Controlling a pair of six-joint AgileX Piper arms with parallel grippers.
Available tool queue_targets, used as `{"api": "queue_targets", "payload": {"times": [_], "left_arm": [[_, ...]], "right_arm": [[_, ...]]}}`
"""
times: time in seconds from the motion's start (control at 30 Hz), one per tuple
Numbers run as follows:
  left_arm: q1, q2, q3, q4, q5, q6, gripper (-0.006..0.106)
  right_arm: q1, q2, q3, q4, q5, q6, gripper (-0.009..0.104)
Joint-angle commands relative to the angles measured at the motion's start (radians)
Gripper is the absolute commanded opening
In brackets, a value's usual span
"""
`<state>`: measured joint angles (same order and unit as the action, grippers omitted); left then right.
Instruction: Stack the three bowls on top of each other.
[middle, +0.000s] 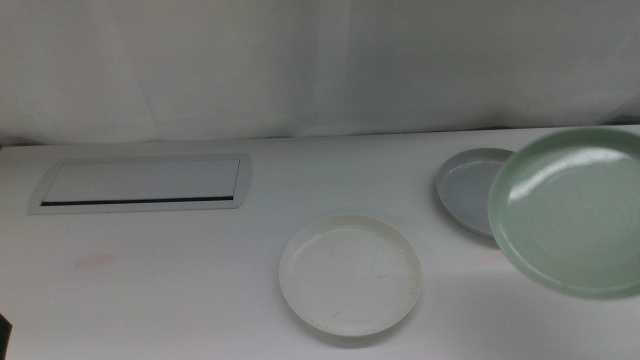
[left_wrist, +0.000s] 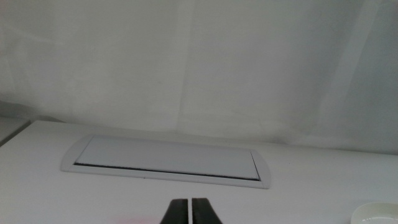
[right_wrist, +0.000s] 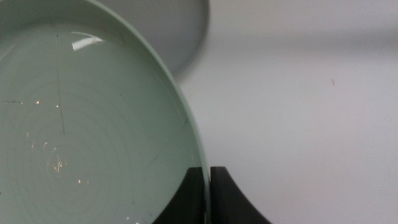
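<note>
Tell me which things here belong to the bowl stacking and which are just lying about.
Belongs to the job:
- pale green shallow round bowl, gripped by the right claw
- grey shallow round bowl
- white shallow round bowl

Just lying about:
- flat white rectangular panel with dark slot

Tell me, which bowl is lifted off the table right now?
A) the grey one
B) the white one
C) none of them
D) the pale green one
D: the pale green bowl looms tilted in front of the grey bowl, and the right tool pinches its rim, while the white bowl lies flat on the table.
</note>
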<state>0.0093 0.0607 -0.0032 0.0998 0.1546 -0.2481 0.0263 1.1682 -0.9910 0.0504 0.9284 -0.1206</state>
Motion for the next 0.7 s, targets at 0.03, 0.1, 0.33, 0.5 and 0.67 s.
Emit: {"api": "queue_targets", "payload": {"times": [0.03, 0.1, 0.33, 0.5, 0.67], "left_arm": [[0.001, -0.002, 0.038, -0.002, -0.024, -0.008, -0.003], [0.001, -0.002, 0.038, -0.002, -0.034, -0.008, -0.003], [0.001, -0.002, 0.038, -0.002, -0.036, -0.008, -0.003], [0.001, -0.002, 0.038, -0.002, -0.036, -0.008, -0.003], [0.001, -0.002, 0.038, -0.002, -0.036, -0.008, -0.003]], "right_arm": [[0.005, 0.005, -0.057, 0.095, 0.022, -0.042, -0.003], [0.016, 0.022, -0.063, 0.138, 0.016, -0.056, -0.003], [0.189, 0.138, -0.063, 0.155, -0.089, 0.002, -0.003], [0.317, 0.267, -0.067, 0.155, -0.195, 0.074, -0.003], [0.402, 0.408, -0.137, 0.155, -0.236, 0.121, -0.003]]}}
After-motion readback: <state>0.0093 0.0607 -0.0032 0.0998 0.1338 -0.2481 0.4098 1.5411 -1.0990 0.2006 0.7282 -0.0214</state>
